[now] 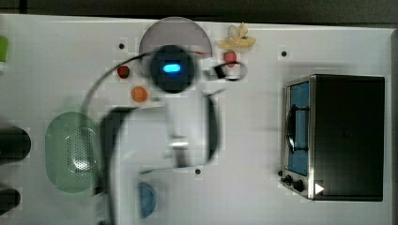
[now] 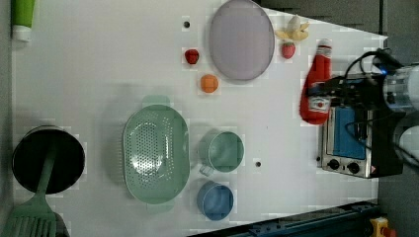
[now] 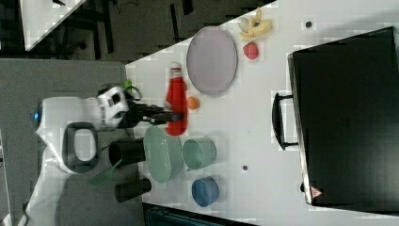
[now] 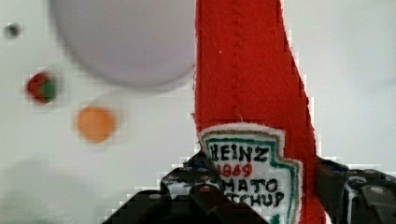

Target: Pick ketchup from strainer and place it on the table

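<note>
Gripper [image 2: 321,96] is clamping the ketchup [image 2: 316,84] across its label, jaws partly open around the bottle's width, one on each side in the wrist view. Bottle is hanging in the air above the table [image 2: 99,74], clear of the strainer [image 2: 155,153], cap pointing toward 12 o'clock in the left view. In the left view the strainer is sitting well off at the bottle's 8 o'clock, with nothing in it. Grey plate [image 2: 241,39] is lying at the bottle's 10 o'clock in the left view; orange ball [image 2: 209,83] at its 9 o'clock.
</note>
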Robot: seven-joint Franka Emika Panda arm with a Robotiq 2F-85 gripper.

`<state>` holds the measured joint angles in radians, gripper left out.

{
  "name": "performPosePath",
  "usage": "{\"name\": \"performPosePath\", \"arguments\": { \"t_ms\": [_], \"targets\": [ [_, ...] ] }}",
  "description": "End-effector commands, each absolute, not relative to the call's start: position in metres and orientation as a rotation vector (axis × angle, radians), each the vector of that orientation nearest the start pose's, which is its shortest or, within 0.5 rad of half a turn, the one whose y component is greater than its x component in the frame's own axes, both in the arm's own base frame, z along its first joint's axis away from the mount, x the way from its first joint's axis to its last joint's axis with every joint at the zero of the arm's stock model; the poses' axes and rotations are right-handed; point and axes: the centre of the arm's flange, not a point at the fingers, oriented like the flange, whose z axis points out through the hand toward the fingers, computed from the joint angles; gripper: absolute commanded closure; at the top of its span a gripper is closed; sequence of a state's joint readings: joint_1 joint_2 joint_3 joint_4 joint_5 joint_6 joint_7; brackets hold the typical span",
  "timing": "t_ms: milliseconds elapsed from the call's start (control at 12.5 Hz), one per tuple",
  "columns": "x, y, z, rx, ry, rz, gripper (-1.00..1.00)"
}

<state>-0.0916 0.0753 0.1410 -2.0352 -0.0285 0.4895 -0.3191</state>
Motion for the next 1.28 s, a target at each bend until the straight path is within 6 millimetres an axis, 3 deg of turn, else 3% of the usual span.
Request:
{"name": "performPosePath", "arguments": {
  "t_ms": [80,480,800,880,960,1120,1200,1280],
  "targets": [
    [0.542,0.018,0.381,-3.143,0.484,0.151,-0.18],
    [0.510,-0.010,0.307,-3.123,0.553,0.106,-0.18],
    [0.495,-0.016,0.246,-3.114,0.568,0.116,-0.18],
    [0.495,-0.016,0.232,-3.111,0.568,0.118,-0.24],
    [0.495,-0.017,0.219,-3.108,0.571,0.114,-0.43],
    [0.497,-0.015,0.212,-3.106,0.566,0.097,-0.87],
    [0.500,-0.016,0.221,-3.105,0.568,0.076,-1.00],
    [0.507,-0.016,0.238,-3.102,0.570,0.029,-1.00]
  ]
}}
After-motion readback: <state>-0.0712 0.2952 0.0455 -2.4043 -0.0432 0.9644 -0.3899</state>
